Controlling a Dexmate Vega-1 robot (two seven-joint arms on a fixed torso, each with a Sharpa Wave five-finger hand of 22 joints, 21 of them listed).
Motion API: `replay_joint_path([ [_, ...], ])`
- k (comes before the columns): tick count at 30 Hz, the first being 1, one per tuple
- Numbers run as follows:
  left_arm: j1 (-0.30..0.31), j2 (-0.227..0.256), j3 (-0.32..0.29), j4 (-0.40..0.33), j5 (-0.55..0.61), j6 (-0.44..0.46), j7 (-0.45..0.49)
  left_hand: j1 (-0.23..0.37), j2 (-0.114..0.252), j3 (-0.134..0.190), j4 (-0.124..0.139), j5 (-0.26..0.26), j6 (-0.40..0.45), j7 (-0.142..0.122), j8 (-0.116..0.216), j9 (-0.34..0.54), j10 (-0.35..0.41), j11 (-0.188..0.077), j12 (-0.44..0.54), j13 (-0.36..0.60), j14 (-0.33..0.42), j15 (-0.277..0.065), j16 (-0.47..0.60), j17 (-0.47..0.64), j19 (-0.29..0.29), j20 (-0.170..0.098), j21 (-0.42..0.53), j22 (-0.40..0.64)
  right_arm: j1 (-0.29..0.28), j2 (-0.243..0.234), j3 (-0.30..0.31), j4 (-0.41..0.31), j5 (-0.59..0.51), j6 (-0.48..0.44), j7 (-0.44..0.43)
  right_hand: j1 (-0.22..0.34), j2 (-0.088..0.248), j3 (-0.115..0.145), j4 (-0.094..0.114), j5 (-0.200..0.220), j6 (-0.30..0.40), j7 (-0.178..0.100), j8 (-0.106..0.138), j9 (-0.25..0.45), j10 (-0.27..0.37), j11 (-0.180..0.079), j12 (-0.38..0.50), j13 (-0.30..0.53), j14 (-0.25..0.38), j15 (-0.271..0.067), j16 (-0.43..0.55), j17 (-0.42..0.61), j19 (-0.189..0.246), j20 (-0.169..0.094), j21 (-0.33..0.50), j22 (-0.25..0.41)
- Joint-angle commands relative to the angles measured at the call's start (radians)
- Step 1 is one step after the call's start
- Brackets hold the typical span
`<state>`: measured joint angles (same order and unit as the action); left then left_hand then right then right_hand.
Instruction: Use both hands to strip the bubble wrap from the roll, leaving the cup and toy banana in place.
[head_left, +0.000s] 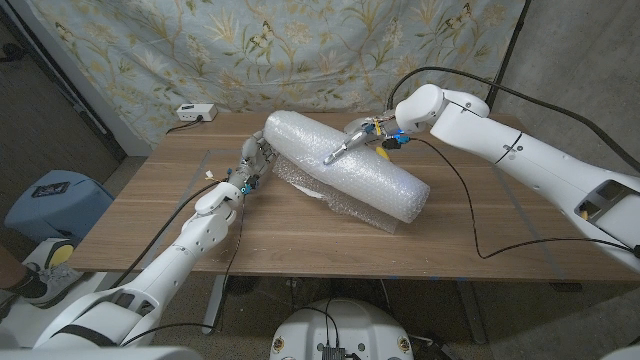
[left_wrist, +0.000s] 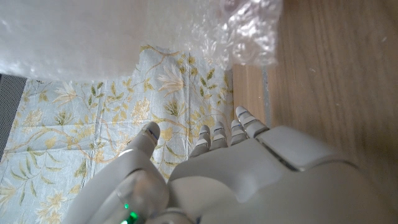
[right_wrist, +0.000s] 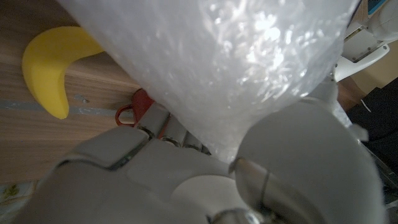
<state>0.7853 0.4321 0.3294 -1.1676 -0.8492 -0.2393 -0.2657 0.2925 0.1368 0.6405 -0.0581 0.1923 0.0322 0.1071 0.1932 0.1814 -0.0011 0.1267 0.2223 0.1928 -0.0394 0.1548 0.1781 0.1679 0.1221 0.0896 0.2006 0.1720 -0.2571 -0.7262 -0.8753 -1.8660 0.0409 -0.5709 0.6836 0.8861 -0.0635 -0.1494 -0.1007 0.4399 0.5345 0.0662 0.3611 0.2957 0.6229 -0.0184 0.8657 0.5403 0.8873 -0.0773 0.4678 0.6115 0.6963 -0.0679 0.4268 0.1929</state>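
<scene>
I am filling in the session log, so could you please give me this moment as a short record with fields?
roll: bubble wrap roll held slantwise above the wooden table, a loose sheet spread under it
left robot hand: left hand at the roll's far end, fingers apart
right robot hand: right hand over the roll, fingers on the wrap
banana: toy banana on the table behind the roll
cup: red cup, mostly hidden

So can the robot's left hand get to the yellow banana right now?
Probably not. The bubble wrap roll lies between the left hand and the toy banana, which sits beyond it by the right hand.
</scene>
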Motion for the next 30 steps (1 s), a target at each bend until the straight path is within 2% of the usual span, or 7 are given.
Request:
replay_joint_path([
  [1, 0.01, -0.003, 0.005, -0.036, -0.02, 0.017, -0.024, 0.04, -0.006, 0.011, -0.04, 0.012, 0.013, 0.004, 0.004, 0.001, 0.018, 0.004, 0.005, 0.002, 0.023, -0.001, 0.008, 0.001, 0.025, -0.001, 0.008, 0.001, -0.03, -0.032, 0.036, -0.037, 0.047, -0.007, -0.073, 0.142, 0.139, -0.007, -0.002, -0.002, 0.006, -0.002, -0.006, 0.003, 0.072, -0.066, 0.006, 0.008, 0.055, -0.146, -0.002, 0.008, 0.007, -0.035, 0.007, 0.005],
  [13, -0.001, -0.014, 0.023, -0.045, -0.033, 0.039, -0.057, 0.078, -0.016, 0.019, -0.082, 0.018, 0.007, 0.006, 0.003, 0.001, 0.024, 0.006, 0.003, 0.002, 0.029, 0.002, 0.005, 0.002, 0.03, 0.007, 0.005, 0.001, -0.071, -0.067, 0.087, -0.075, 0.096, -0.008, -0.14, 0.148, 0.142, -0.014, -0.001, -0.005, 0.014, -0.003, -0.009, 0.006, 0.076, -0.069, 0.009, 0.009, 0.063, -0.146, -0.009, 0.019, 0.008, -0.035, 0.011, 0.005],
  [26, -0.015, -0.024, 0.03, -0.032, -0.044, 0.052, -0.084, 0.089, -0.02, 0.018, -0.094, 0.018, 0.005, 0.004, 0.002, 0.001, 0.024, 0.006, 0.002, 0.002, 0.028, 0.003, 0.004, 0.002, 0.028, 0.008, 0.002, 0.002, -0.102, -0.076, 0.116, -0.096, 0.131, -0.013, -0.204, 0.154, 0.145, -0.02, -0.001, -0.007, 0.02, -0.002, -0.013, 0.009, 0.08, -0.069, 0.012, 0.012, 0.07, -0.146, -0.015, 0.029, 0.007, -0.035, 0.014, 0.006],
  [30, -0.008, -0.019, 0.027, -0.058, -0.068, 0.091, -0.086, 0.093, -0.02, 0.018, -0.097, 0.018, 0.004, 0.005, 0.001, 0.001, 0.025, 0.003, 0.002, 0.002, 0.03, 0.004, 0.004, 0.002, 0.028, 0.015, 0.001, 0.002, -0.116, -0.073, 0.132, -0.098, 0.149, -0.014, -0.234, 0.155, 0.146, -0.022, 0.0, -0.008, 0.022, 0.0, -0.014, 0.011, 0.082, -0.066, 0.014, 0.013, 0.073, -0.146, -0.017, 0.034, 0.009, -0.034, 0.016, 0.006],
])
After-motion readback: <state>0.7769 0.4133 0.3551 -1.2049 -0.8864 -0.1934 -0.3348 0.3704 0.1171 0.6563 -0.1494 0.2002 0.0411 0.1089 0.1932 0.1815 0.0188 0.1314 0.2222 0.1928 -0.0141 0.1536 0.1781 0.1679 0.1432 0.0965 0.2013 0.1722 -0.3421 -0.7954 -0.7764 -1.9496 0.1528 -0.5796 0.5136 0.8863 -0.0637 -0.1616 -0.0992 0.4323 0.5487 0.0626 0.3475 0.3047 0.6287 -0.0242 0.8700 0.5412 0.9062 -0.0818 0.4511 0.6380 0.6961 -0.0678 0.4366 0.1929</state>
